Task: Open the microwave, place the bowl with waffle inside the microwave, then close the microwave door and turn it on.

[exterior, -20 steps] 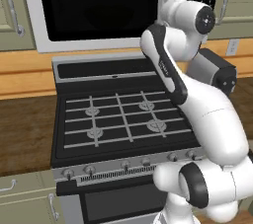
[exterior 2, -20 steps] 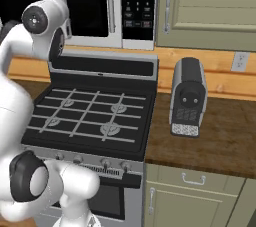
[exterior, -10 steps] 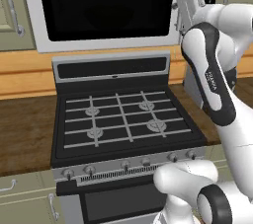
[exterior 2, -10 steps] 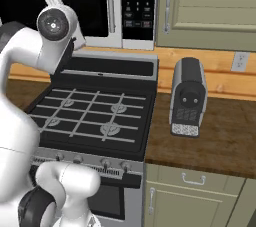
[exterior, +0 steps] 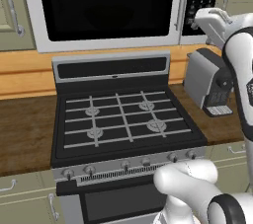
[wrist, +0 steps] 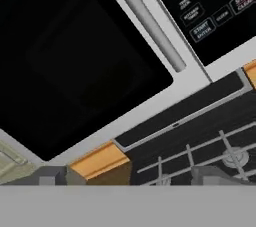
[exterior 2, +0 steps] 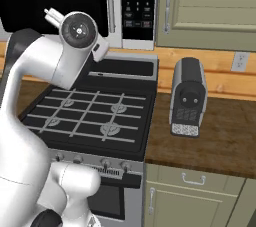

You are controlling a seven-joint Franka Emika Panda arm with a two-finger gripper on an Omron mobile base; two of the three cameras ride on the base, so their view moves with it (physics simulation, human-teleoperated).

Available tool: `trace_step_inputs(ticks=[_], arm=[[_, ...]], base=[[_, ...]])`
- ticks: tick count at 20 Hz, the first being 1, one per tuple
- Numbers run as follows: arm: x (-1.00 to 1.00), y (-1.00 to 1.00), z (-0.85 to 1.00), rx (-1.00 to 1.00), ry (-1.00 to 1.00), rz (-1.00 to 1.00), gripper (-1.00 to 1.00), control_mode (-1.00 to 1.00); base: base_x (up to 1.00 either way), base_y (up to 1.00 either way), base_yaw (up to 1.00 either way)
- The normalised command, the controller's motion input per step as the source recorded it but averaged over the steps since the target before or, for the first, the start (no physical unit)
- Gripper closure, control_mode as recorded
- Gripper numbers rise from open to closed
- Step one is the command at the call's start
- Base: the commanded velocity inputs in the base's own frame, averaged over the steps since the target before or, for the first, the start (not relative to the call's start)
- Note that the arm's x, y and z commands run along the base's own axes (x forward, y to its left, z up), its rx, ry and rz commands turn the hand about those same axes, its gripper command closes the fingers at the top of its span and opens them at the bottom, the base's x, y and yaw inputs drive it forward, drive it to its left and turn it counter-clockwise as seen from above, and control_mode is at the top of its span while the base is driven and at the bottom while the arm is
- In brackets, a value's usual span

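Observation:
The microwave (exterior: 106, 45) hangs above the stove with the microwave door (wrist: 75, 61) shut. The door's black glass is dark, its vertical silver handle (wrist: 145, 18) runs along the right side, and the black button panel (wrist: 210, 1) lies just beyond it. My gripper (wrist: 132, 178) is open and holds nothing. It hovers in front of the microwave's lower right, level with the lower part of the handle and panel and short of touching them. From the base cameras the gripper (exterior: 202, 20) (exterior 2: 51, 17) sits level with the panel. The bowl and the waffle are out of view.
A black-topped gas stove (exterior: 123, 119) stands directly below the microwave. A grey and black countertop appliance (exterior 2: 187, 96) sits on the wooden counter (exterior 2: 220, 141) to the stove's right. Upper cabinets (exterior 2: 210, 6) flank the microwave's right side.
The arm has swung to the right across the front of the microwave, uncovering the countertop appliance in the left base view. The gripper has stayed open.

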Motion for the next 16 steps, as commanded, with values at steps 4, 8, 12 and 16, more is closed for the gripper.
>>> trace_step_inputs(ticks=[4, 8, 12, 16], arm=[[-0.47, -0.46, -0.14, -0.48, -0.15, 0.1, -1.0, -1.0], [-0.45, -0.48, -0.06, -0.45, -0.26, 0.03, -1.0, -1.0], [-0.06, -0.37, -0.14, -0.31, -0.21, -0.07, -1.0, -1.0], [0.07, -0.06, -0.01, -0.17, -0.18, -0.13, -1.0, -1.0]], base=[[0.0, 0.0, 0.0], [0.0, 0.0, 0.0], [0.0, 0.0, 0.0], [0.0, 0.0, 0.0]])
